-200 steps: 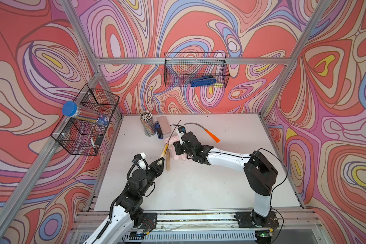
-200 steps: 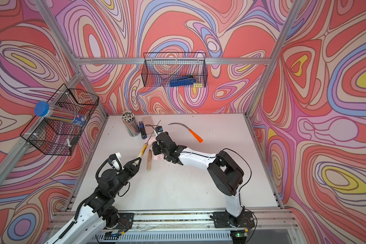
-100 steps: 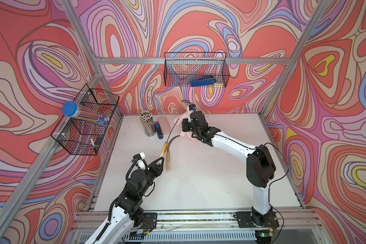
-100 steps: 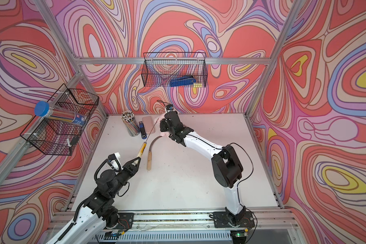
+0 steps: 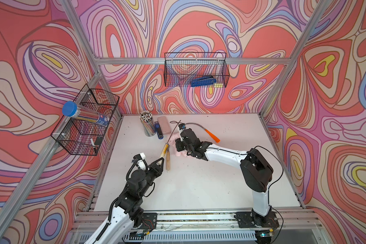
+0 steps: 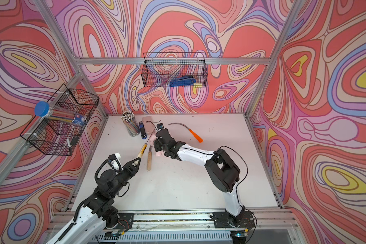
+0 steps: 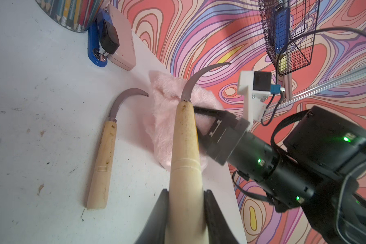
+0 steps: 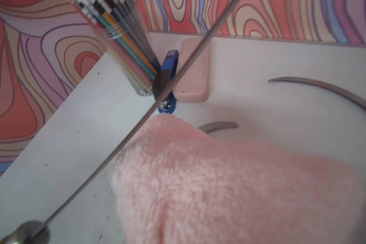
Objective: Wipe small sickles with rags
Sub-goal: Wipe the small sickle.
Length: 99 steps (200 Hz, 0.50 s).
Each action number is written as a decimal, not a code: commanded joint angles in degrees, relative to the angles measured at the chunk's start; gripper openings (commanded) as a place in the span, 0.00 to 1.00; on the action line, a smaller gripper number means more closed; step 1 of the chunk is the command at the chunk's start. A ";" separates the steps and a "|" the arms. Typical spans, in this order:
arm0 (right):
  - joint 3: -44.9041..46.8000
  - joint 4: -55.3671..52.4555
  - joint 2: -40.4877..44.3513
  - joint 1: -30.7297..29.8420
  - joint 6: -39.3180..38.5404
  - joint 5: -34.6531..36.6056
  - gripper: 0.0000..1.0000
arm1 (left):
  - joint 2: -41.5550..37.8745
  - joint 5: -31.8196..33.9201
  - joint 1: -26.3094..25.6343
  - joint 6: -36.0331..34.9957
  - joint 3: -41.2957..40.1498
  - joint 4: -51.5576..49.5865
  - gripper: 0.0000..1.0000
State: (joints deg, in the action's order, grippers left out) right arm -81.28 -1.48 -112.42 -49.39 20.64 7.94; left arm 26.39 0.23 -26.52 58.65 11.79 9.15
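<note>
The left gripper (image 7: 186, 197) is squeezed tight on the fat end of a pale wooden handle. This held sickle (image 7: 184, 147) is up off the table (image 5: 199, 190), and its dark blade (image 7: 195, 81) points away toward the back wall. The right gripper (image 7: 207, 119) is pinched shut on the fluffy pink rag (image 7: 167, 118). The rag hangs right beside the held sickle, low down where the blade meets the handle (in the right wrist view its edge seems to touch the thin blade, but I can't be sure).

A little further out, the second sickle (image 7: 104, 158) lies flat on the table, with its tip close to the rag. The orange sickle (image 5: 212, 135) lies further back, apart from both. The pencil cup (image 5: 147, 126), the stapler (image 5: 159, 132) and the pink case (image 5: 164, 126) stand near the back corner.

I think the job right now is rubbing the held blade clean. To do it well, the left arm should keep the sickle very still. The rag should fold around the flat sides of the blade and slide from the handle end out to the tip, following the curve. Pushing into the sharp edge could snag the fluff. The rubbing should stay small so nothing bumps the pencil cup.
</note>
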 commanded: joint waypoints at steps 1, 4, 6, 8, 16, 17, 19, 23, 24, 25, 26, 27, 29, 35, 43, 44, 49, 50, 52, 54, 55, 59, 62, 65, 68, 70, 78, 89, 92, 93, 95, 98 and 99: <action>1.95 5.28 5.64 -2.79 -0.46 1.21 0.00 | -0.07 0.53 0.07 -0.51 1.22 0.95 0.00; 2.18 5.34 5.82 -2.99 -0.33 1.03 0.00 | -0.11 0.62 0.07 -0.55 1.22 0.82 0.00; 2.28 5.38 5.92 -3.13 -0.23 0.91 0.00 | -0.07 0.64 0.05 -0.53 1.22 0.84 0.00; 2.44 5.51 6.01 -3.21 -0.18 0.86 0.00 | -0.10 0.71 0.06 -0.49 1.22 0.80 0.00; 2.80 5.83 6.31 -3.37 0.14 0.51 0.00 | -0.03 0.90 0.00 -0.56 1.22 0.80 0.00; 2.88 5.85 6.28 -3.36 0.12 0.50 0.00 | -0.07 0.86 -0.01 -0.56 1.22 0.84 0.00; 2.99 5.93 6.35 -3.40 0.24 0.43 0.00 | -0.10 0.90 0.03 -0.56 1.24 0.82 0.00; 3.05 5.96 6.34 -3.37 0.31 0.58 0.00 | -0.10 0.88 0.07 -0.57 1.30 0.83 0.00; 3.05 5.91 6.34 -3.36 0.34 0.63 0.00 | -0.11 0.85 0.07 -0.61 1.26 0.81 0.00; 3.10 5.91 6.34 -3.35 0.35 0.83 0.00 | -0.11 0.84 0.07 -0.63 1.24 0.80 0.00; 2.99 5.88 6.34 -3.35 0.36 0.83 0.00 | -0.11 0.88 0.07 -0.59 1.27 0.79 0.00; 2.98 5.88 6.34 -3.39 0.36 1.01 0.00 | -0.07 0.85 0.07 -0.62 1.29 0.79 0.00; 2.88 5.68 6.32 -3.38 0.32 1.30 0.00 | -0.10 0.85 0.07 -0.62 1.30 0.79 0.00; 2.73 5.38 6.14 -3.39 0.19 2.20 0.00 | -0.06 0.84 0.01 -0.56 1.26 0.89 0.00; 2.40 5.11 5.86 -3.35 -0.09 3.77 0.00 | -0.02 0.77 0.05 -0.51 1.28 0.86 0.00; 2.33 5.04 5.79 -3.30 -0.09 3.93 0.00 | 0.02 0.75 0.06 -0.54 1.29 0.82 0.00; 2.04 4.93 5.59 -3.16 -0.25 4.62 0.00 | 0.00 0.75 0.06 -0.53 1.24 0.84 0.00; 1.98 4.91 5.48 -3.17 -0.25 4.71 0.00 | -0.01 0.79 0.06 -0.50 1.23 0.81 0.00; 1.75 4.82 5.35 -3.08 -0.36 4.86 0.00 | 0.00 0.68 0.02 -0.48 1.22 0.79 0.00; 1.56 4.71 5.19 -3.02 -0.37 4.95 0.00 | 0.07 0.66 0.06 -0.49 1.22 0.85 0.00; 1.47 4.63 5.15 -2.92 -0.35 5.01 0.00 | 0.07 0.70 0.02 -0.53 1.22 0.86 0.00; 1.00 4.29 4.90 -2.66 -0.42 4.97 0.00 | 0.08 0.59 0.03 -0.49 1.22 0.86 0.00; 0.64 4.05 4.63 -2.46 -0.31 4.97 0.00 | 0.07 0.61 0.05 -0.45 1.22 0.87 0.00; 0.26 3.69 4.40 -2.19 -0.28 4.83 0.00 | 0.11 0.50 0.07 -0.40 1.22 0.89 0.00; -0.16 3.44 4.18 -1.90 -0.31 4.80 0.00 | 0.07 0.53 0.02 -0.41 1.22 0.93 0.00; -0.43 3.24 4.04 -1.76 -0.27 4.80 0.00 | 0.06 0.49 0.06 -0.39 1.22 0.91 0.00; -1.36 2.76 3.52 -0.82 -0.27 5.00 0.00 | 0.06 0.41 0.05 -0.45 1.22 0.92 0.00; -2.24 2.28 3.04 0.56 -0.10 5.13 0.00 | -0.07 0.34 0.00 -0.39 1.22 0.79 0.00; -2.49 2.22 2.88 1.02 -0.08 5.08 0.00 | -0.11 0.23 0.06 -0.39 1.17 0.78 0.00; -2.53 2.20 2.90 1.16 -0.08 5.03 0.00 | -0.07 0.22 0.02 -0.39 1.19 0.78 0.00; -2.67 2.18 2.84 1.47 -0.03 5.03 0.00 | -0.08 0.28 0.06 -0.32 1.14 0.81 0.00; -2.93 2.06 2.78 1.87 -0.06 4.99 0.00 | -0.05 0.28 0.06 -0.38 1.13 0.74 0.00; -3.01 2.03 2.76 2.03 -0.03 4.98 0.00 | -0.08 0.25 0.06 -0.43 1.13 0.72 0.00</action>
State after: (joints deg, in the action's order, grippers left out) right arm -80.88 0.25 -108.64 -50.65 20.62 11.05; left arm 26.39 0.25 -26.52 58.65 11.90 9.23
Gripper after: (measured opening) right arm 0.135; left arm 0.249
